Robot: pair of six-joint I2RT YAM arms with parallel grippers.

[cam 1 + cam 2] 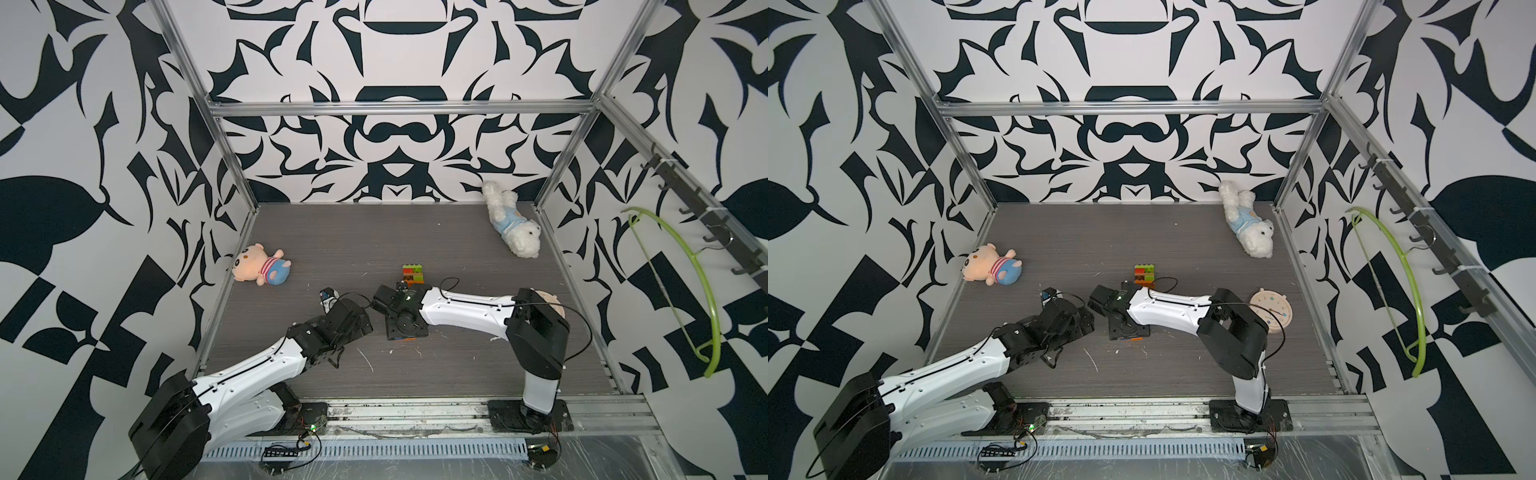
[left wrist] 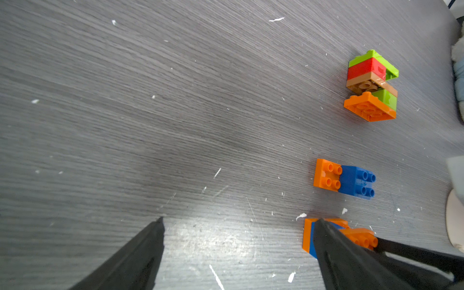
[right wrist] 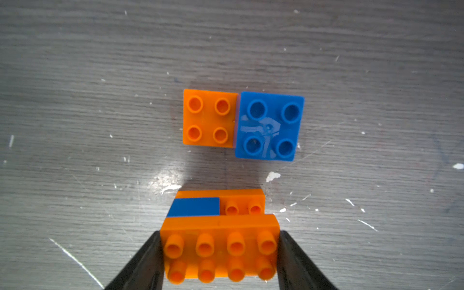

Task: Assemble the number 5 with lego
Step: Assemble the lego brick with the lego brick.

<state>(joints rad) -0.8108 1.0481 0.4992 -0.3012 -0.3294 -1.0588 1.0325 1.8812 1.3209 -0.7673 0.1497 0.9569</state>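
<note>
- Right claw (image 3: 221, 241): both fingers (image 3: 150, 253) pressed on the short ends of an orange oblong brick (image 3: 221, 251). I read that as a firm grip.
- That brick tops a small stack: blue brick (image 3: 193, 207) under it, lower orange brick (image 3: 241, 198) under that. The stack's base looks down on the table (image 1: 374, 232).
- Right arm (image 1: 465, 307): reaches from its base across to mid-table, wrist bent down over the stack.
- Left claw (image 2: 238, 226): spread wide, nothing in it, well above bare table, off to the left of the stack.
- One left finger (image 2: 334, 251) overlaps the stack in the left wrist view; it doesn't touch.
- Left arm (image 1: 257, 370): stretched forward, wrist close to the right wrist.
- Orange square (image 3: 209, 118) and blue square (image 3: 270, 125): touching side by side, studs up, near the stack but apart from it.
- Mixed block (image 2: 371, 85), lime, red, tan and orange: farther out, on its side, seen in both top views (image 1: 413, 274).
- Pig plush (image 1: 259, 268) at the left edge, dog plush (image 1: 513, 224) in the far right corner, both well apart from the lego.
</note>
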